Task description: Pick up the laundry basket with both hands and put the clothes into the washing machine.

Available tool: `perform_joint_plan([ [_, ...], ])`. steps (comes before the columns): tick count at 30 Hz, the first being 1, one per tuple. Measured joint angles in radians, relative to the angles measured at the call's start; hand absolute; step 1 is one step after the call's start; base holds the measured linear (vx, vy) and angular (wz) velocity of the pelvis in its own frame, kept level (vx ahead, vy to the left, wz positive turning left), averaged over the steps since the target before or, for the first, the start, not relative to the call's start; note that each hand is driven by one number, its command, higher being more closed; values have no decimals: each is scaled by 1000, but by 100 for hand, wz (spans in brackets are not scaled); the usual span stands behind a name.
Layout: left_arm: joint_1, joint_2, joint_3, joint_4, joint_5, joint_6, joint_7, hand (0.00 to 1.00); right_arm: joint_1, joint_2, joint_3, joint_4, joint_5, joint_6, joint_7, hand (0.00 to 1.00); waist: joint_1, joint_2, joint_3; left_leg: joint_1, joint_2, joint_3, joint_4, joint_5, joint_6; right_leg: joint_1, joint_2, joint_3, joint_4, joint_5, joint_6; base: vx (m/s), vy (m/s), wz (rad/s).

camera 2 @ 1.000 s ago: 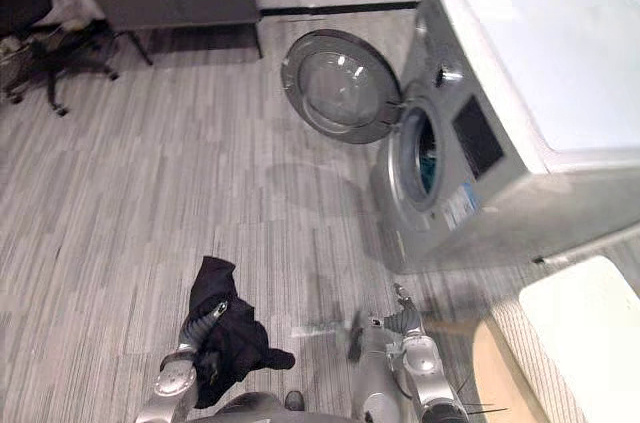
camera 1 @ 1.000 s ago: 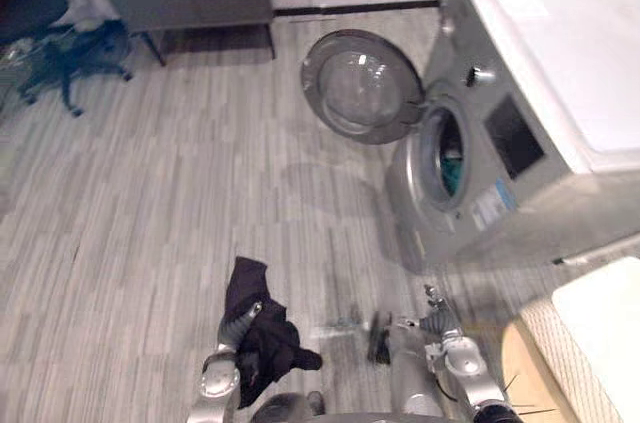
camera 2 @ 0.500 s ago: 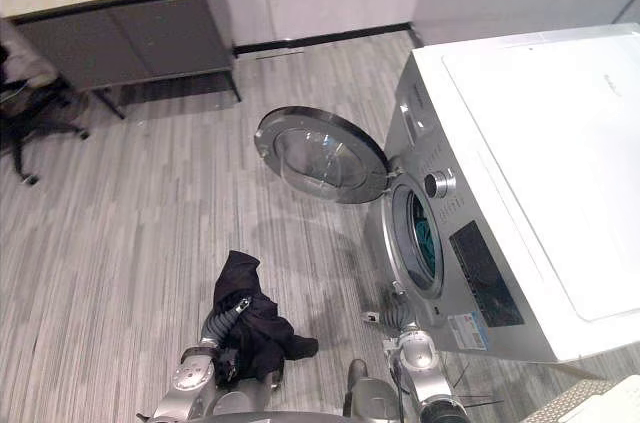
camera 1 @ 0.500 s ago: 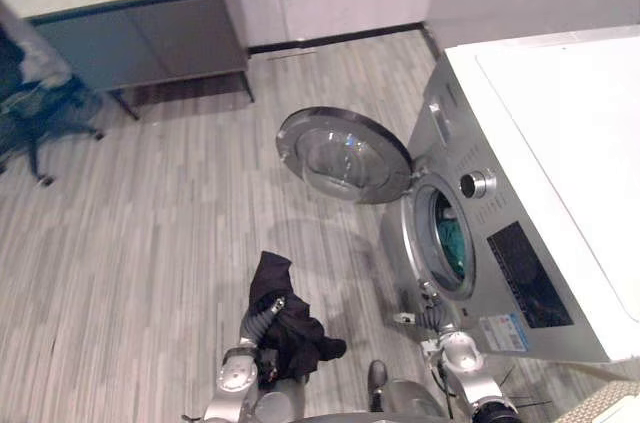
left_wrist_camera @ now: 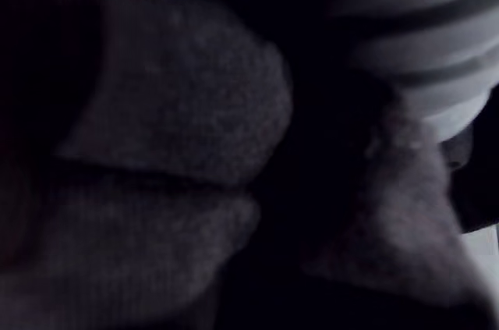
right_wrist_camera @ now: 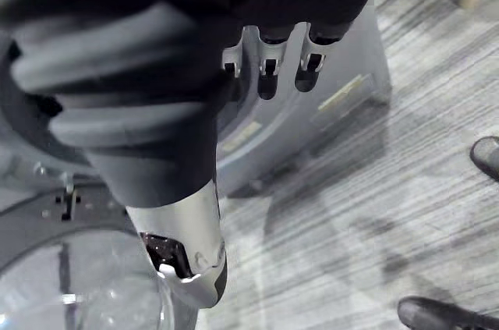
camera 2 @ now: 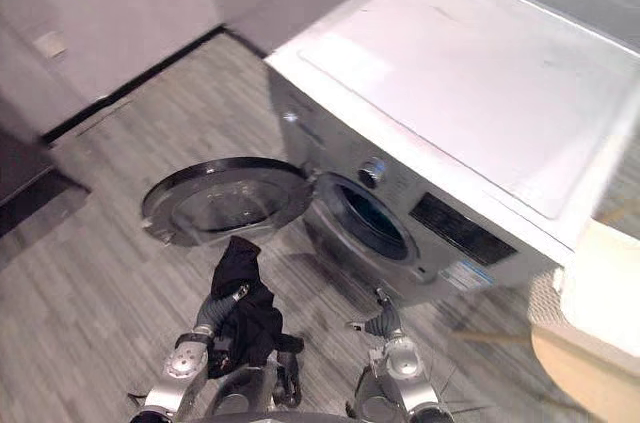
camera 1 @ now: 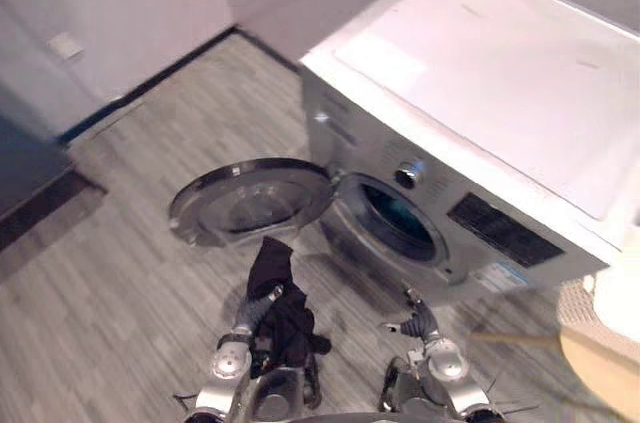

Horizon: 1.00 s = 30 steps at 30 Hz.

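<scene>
My left hand (camera 1: 256, 315) hangs low over the floor, just in front of the open door (camera 1: 250, 201) of the washing machine (camera 1: 480, 73). A dark garment (camera 1: 272, 268) is bunched over and under it, held in its grip. My right hand (camera 1: 418, 323) is released and carries nothing, its fingers (right_wrist_camera: 267, 72) loose, near the machine's lower front panel. The drum opening (camera 1: 398, 218) shows something teal inside. A pale woven basket (camera 1: 572, 305) stands on a light wooden surface by the machine's right corner, well apart from both hands.
</scene>
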Motion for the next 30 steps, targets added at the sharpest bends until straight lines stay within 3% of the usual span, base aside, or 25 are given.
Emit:
perform_joint_plan([
  [2,-12,14,-2,-1,61,1,-2,100,-7,-11,-1,16,-3,2,-1,0,-31,2,1,16,16,29,6,0,0,9,17,14,-26,7,7,52,-86,-56],
  [3,-11,13,-2,0,73,1,-2,100,0,-14,-1,17,-3,2,-1,0,-33,2,2,20,25,37,16,-1,-3,12,25,20,-38,8,6,48,-128,-49],
  [6,-5,1,2,0,114,1,-3,100,31,-32,10,20,-1,2,-3,0,-22,15,11,-25,120,30,241,-18,-32,57,99,85,-105,20,-13,45,-133,-80],
  [8,8,-15,14,1,114,2,-1,100,32,-48,10,20,8,2,-7,0,-20,31,21,-83,159,-32,392,-13,-62,78,131,142,-118,32,-28,108,-20,-96],
  [9,9,-28,17,5,115,2,-1,100,28,-59,-3,21,10,1,-10,0,-20,26,26,-92,121,-130,339,-55,-75,59,132,194,-111,35,-27,113,38,-87],
  [11,0,-32,14,9,116,2,-1,100,25,-67,-31,30,11,1,-22,0,-28,37,31,-91,91,-199,244,-58,-77,51,130,232,-109,40,-22,78,101,-87],
  [13,-11,-34,13,9,115,0,2,100,28,-78,-52,48,12,1,-26,0,-29,54,29,-68,78,-253,66,-4,-104,29,143,284,-104,48,-4,65,187,-82],
  [15,-48,-29,-6,26,112,2,7,100,40,-77,-58,55,12,1,-25,0,-33,24,33,-63,39,-204,48,-4,-97,-21,109,324,-89,52,21,54,176,-51],
  [18,-83,-24,-14,27,95,2,19,100,25,-76,-58,52,21,2,-26,0,-41,16,78,-105,14,-162,134,-12,-85,-100,69,370,19,39,40,-38,152,-40],
  [19,-106,-18,-13,26,82,2,29,100,-1,-76,-59,50,37,2,-27,0,-46,17,107,-133,16,-144,194,-25,-65,-142,65,392,70,39,40,-152,129,-62],
  [21,-148,-13,-12,27,52,3,48,100,-45,-74,-65,25,65,2,-35,0,-53,16,159,-199,32,-119,309,-63,-51,-219,67,426,161,27,57,-168,94,-57],
  [24,-257,-31,-1,27,-49,2,88,100,-64,-69,-79,-55,113,2,-69,0,-55,16,216,-329,78,-99,478,-189,-24,-376,83,452,324,-27,70,-255,62,-38],
  [25,-313,-39,11,28,-104,1,101,100,-74,-62,-77,-79,131,2,-73,0,-54,2,234,-402,92,-95,563,-228,-8,-456,80,457,403,-61,71,-242,34,-18],
  [27,-375,-53,42,25,-173,-1,115,100,-88,-48,-76,-128,147,4,-87,0,-54,-15,260,-489,113,-92,664,-267,-11,-553,82,473,499,-87,66,-269,4,-16],
  [30,-439,-90,116,-5,-301,-8,139,100,-135,-35,-75,-230,171,3,-113,0,-54,-17,285,-645,168,-87,812,-306,-7,-720,99,485,621,-105,63,-209,-28,-34],
])
